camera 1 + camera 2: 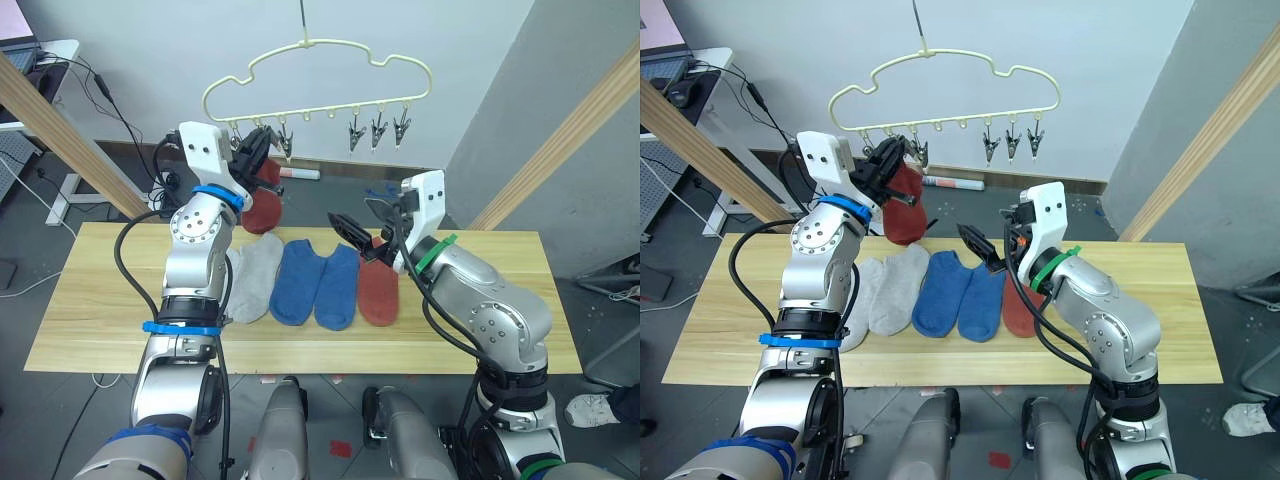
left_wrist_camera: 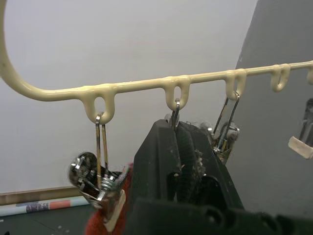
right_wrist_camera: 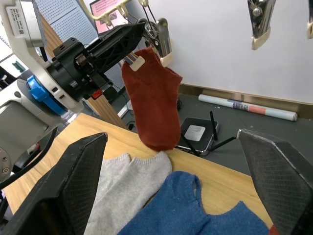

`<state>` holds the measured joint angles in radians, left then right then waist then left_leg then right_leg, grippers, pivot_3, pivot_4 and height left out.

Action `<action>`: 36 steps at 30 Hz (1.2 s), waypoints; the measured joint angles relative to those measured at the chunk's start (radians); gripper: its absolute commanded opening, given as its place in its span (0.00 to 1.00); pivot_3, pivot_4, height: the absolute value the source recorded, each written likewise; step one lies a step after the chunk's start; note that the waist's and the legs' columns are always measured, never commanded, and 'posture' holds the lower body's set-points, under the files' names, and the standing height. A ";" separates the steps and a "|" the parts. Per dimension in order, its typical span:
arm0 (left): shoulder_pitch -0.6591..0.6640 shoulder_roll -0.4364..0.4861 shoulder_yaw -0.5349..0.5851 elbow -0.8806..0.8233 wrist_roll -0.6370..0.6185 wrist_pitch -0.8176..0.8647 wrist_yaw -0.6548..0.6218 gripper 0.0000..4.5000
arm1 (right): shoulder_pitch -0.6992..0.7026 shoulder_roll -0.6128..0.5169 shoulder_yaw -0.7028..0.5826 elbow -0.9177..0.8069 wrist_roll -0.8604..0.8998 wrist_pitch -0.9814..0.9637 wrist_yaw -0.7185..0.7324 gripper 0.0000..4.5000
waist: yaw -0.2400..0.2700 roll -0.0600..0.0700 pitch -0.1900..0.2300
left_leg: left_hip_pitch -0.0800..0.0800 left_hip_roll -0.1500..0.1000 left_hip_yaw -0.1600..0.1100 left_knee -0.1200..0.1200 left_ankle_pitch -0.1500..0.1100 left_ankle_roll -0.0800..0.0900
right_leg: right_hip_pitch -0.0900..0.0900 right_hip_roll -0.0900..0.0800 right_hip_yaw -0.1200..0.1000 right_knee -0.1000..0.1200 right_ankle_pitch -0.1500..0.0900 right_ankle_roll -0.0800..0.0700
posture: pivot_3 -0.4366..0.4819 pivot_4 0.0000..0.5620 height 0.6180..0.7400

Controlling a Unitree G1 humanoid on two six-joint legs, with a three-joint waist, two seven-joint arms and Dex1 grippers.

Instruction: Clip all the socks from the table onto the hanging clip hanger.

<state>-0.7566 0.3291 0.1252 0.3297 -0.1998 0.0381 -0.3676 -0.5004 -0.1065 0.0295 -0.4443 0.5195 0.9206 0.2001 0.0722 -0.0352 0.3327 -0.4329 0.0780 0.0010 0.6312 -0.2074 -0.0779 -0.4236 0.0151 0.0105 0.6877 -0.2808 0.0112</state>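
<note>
My left end effector (image 1: 258,152) is raised to the bar of the clip hanger (image 1: 318,75), its black fingers pressed together around the second metal clip (image 2: 174,115) from the hanger's left end. Just beside it, the first clip (image 2: 105,188) grips the cuff of a rust red sock (image 3: 155,105), which hangs free below the bar, above the far edge of the tabletop (image 1: 95,320).

My right end effector (image 1: 352,229) is raised well above the tabletop, near the right end of the sock row, with its two fingers (image 3: 73,181) spread wide apart and nothing between them.

On the tabletop five socks lie side by side, toes toward me: two light grey socks (image 1: 255,275) at my left, two blue socks (image 1: 318,283) in the middle, touching along their edges, and a second rust red sock (image 1: 378,292) at the right end, partly under my right arm.

Three more clips (image 1: 377,131) hang empty toward the right end of the hanger's bar. The hanger's hook (image 1: 302,22) runs up out of view against a white wall (image 1: 130,60).
</note>
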 measured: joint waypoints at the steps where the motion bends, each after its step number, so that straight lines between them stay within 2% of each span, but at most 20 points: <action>1: 0.004 0.001 0.000 -0.009 -0.004 0.011 -0.005 0.00 | 0.006 -0.027 0.019 0.019 -0.031 -0.010 -0.005 1.00 | 0.000 0.000 0.000 | 0.000 0.000 0.000 0.000 0.000 0.000 | 0.000 0.000 0.000 0.000 0.000 0.000 | 0.65 0.56 1.00; 5: 0.044 0.020 0.019 -0.084 -0.052 0.100 -0.021 0.00 | 0.049 -0.167 0.142 0.178 -0.210 -0.100 0.003 1.00 | -0.002 0.000 0.000 | 0.000 -0.001 0.001 0.000 0.000 0.000 | 0.000 -0.001 0.001 0.000 0.000 0.000 | 0.66 0.56 1.00; 9: 0.079 0.030 0.040 -0.188 -0.123 0.242 -0.041 0.00 | 0.056 -0.195 0.228 0.373 -0.331 -0.242 0.043 1.00 | -0.012 0.000 0.000 | 0.000 0.000 0.001 0.000 0.000 0.000 | 0.000 0.000 0.001 0.001 0.000 0.000 | 0.66 0.55 1.00; 13: 0.084 0.065 0.055 -0.266 -0.221 0.425 -0.065 0.00 | 0.034 -0.170 0.256 0.572 -0.391 -0.357 0.092 1.00 | -0.022 0.000 0.000 | 0.001 0.000 0.000 0.000 0.001 -0.001 | 0.000 0.000 0.001 0.001 0.000 0.000 | 0.70 0.55 1.00; 19: 0.077 0.176 0.126 -0.340 -0.395 0.704 -0.127 0.00 | -0.054 -0.104 0.235 0.822 -0.433 -0.502 0.123 1.00 | -0.023 0.000 0.000 | 0.001 0.000 0.000 0.000 0.002 -0.002 | 0.000 0.000 0.001 0.003 0.000 0.000 | 0.71 0.54 1.00; 27: 0.090 0.208 0.140 -0.369 -0.435 0.768 -0.146 0.00 | -0.144 -0.068 0.236 1.020 -0.500 -0.606 0.180 1.00 | -0.019 -0.002 -0.003 | 0.005 0.000 0.000 0.000 0.002 -0.003 | 0.003 0.000 0.002 0.003 0.000 0.000 | 0.71 0.53 1.00; 30: 0.091 0.208 0.140 -0.370 -0.436 0.775 -0.146 0.00 | -0.146 -0.073 0.238 1.036 -0.524 -0.616 0.204 0.87 | -0.019 -0.002 -0.004 | 0.006 0.000 0.000 0.000 0.002 -0.003 | 0.004 0.000 0.003 0.005 0.000 0.000 | 0.72 0.53 1.00; 36: 0.110 0.208 0.143 -0.390 -0.450 0.784 -0.148 0.00 | -0.080 -0.127 0.261 0.975 -0.559 -0.645 0.265 0.40 | -0.017 -0.003 -0.007 | 0.008 0.000 0.000 0.000 0.003 -0.003 | 0.005 0.000 0.004 0.007 0.000 0.000 | 0.72 0.55 1.00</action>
<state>-0.6470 0.5369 0.2681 -0.0599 -0.6497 0.8222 -0.5156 -0.5802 -0.2330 0.2903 0.5306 -0.0392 0.2756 0.4648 0.0553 -0.0378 0.3256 -0.4245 0.0777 0.0014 0.6308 -0.2048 -0.0809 -0.4191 0.0150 0.0142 0.6945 -0.2809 0.0114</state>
